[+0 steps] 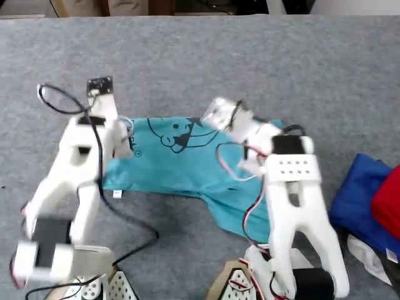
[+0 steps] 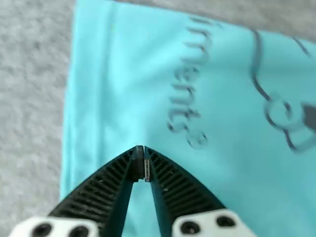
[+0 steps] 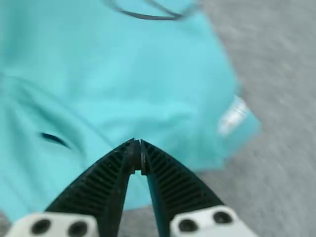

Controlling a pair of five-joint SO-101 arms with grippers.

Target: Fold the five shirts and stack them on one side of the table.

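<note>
Claws clenched: left gripper (image 2: 140,165) and right gripper (image 3: 137,157) hang with tips together over the teal shirt (image 1: 181,156).
Grey felt-covered table (image 1: 250,56); one teal shirt lies mid-table between two arms; blue shirt (image 1: 356,200), red shirt (image 1: 389,203) and white cloth (image 1: 369,253) are piled at the high view's right edge.

High view overhead, far; both wrist views close, facing down, sharing teal shirt (image 1: 181,169).
</note>
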